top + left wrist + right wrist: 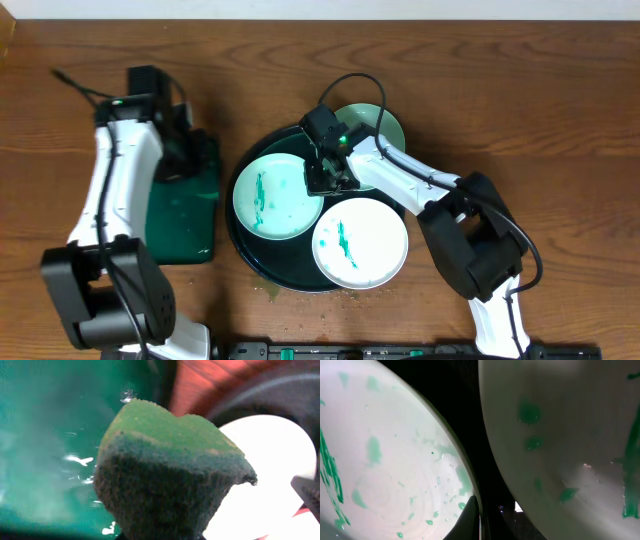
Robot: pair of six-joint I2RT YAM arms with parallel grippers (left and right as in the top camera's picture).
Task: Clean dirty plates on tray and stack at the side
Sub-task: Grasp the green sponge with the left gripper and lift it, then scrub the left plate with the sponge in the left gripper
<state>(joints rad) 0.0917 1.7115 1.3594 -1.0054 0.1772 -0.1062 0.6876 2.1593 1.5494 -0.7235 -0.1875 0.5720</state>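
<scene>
Three glossy round plates [360,245], smeared teal, crowd the black raised-rim tray [250,250]; two overhang its edge. The right pincer [326,178] sits at one plate's rim, and it is shut. The left pincer [190,155] pinches a coarse green sponge [165,475] over the wet green tray [185,220].

Setting: a robot manipulation lab, with a kitchen chore staged on it. You can check this against the following.

- Two white-and-black arms, the left arm [110,180] and the right arm [392,176], are both rooted at the near edge of a wood-grain bench [520,80].
- A loose black cable [355,76] loops above the right arm.
- A black rail [400,352] of hardware runs along that near edge.
- The props are kitchen ones. Small plates [275,195] smeared teal-green sit on a round black tray [262,272]. A wet rectangular green tray [185,215] lies beside it. A green sponge [165,470] fills your left wrist view.
</scene>
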